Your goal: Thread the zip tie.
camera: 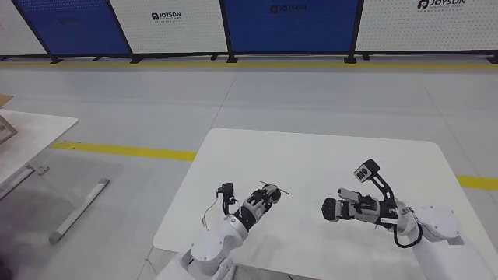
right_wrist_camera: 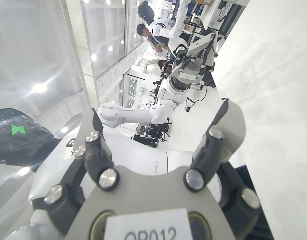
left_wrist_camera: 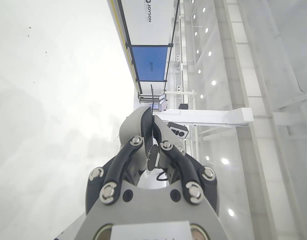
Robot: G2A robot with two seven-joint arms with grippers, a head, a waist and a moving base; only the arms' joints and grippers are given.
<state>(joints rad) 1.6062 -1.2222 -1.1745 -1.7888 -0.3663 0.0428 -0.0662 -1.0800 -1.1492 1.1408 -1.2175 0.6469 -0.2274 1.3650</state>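
Jaws of the left end effector (left_wrist_camera: 151,114) clamp a thin black plastic zip tie (left_wrist_camera: 152,95) over the white table (camera: 311,159); the right end effector (right_wrist_camera: 159,111) gapes.

The right gripper (right_wrist_camera: 160,106) holds its fingers (right_wrist_camera: 233,123) spread wide beside the white desk (right_wrist_camera: 273,76); the left gripper (right_wrist_camera: 208,44) sits at its twelve o'clock.

Blue and white pegboard panels (camera: 288,8) line a grey floor (camera: 311,93) with yellow stripes (camera: 124,150).

blk plastic zip tie (left_wrist_camera: 152,98), matt table (camera: 327,155)
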